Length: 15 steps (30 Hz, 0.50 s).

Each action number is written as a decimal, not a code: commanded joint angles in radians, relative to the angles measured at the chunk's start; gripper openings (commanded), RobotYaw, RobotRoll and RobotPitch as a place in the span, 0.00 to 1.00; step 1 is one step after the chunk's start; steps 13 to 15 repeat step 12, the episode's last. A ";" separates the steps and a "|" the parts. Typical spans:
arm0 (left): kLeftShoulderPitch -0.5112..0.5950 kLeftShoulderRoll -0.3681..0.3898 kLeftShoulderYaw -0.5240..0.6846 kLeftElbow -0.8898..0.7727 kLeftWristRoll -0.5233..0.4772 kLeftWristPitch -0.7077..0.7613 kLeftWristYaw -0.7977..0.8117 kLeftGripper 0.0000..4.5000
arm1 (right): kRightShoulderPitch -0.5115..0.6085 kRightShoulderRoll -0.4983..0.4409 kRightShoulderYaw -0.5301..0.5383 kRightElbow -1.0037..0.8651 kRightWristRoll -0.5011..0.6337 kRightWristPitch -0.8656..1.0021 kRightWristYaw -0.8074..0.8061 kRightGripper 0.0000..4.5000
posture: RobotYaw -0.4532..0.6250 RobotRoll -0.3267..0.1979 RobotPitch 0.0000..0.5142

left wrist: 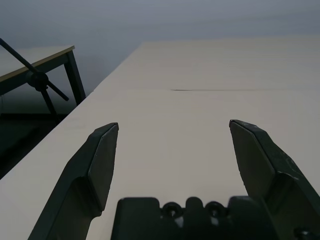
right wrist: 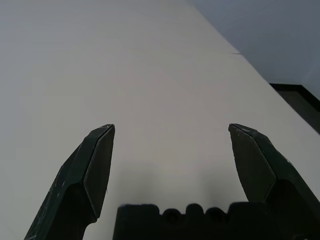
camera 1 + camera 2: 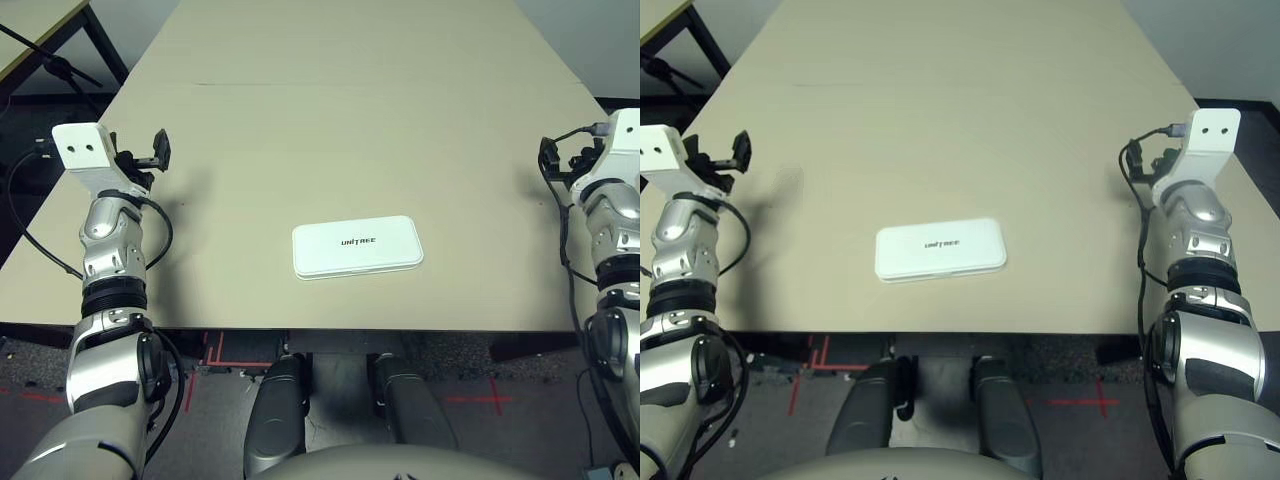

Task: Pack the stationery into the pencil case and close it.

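White and shut, the case (image 3: 358,247) lies flat on the table (image 3: 370,130) near its front edge, lettering up, probably since packing and closing are done. It sits between the two grippers, touching neither: inward and nearer the robot's body from the left gripper (image 1: 174,125), likewise from the right gripper (image 2: 172,126). Both are spread wide and empty, held out to the sides, presumably to leave the case alone.
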 commanded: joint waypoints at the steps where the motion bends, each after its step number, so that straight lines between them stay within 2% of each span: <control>1: 0.023 -0.004 -0.009 -0.014 0.002 0.000 0.001 0.99 | 0.011 0.008 -0.003 -0.001 -0.003 -0.007 0.008 1.00 | 0.42 0.62 0.44; 15: 0.008 -0.001 -0.022 -0.008 -0.006 -0.001 -0.018 0.99 | 0.007 0.026 -0.001 0.007 -0.006 -0.015 0.017 1.00 | 0.42 0.62 0.38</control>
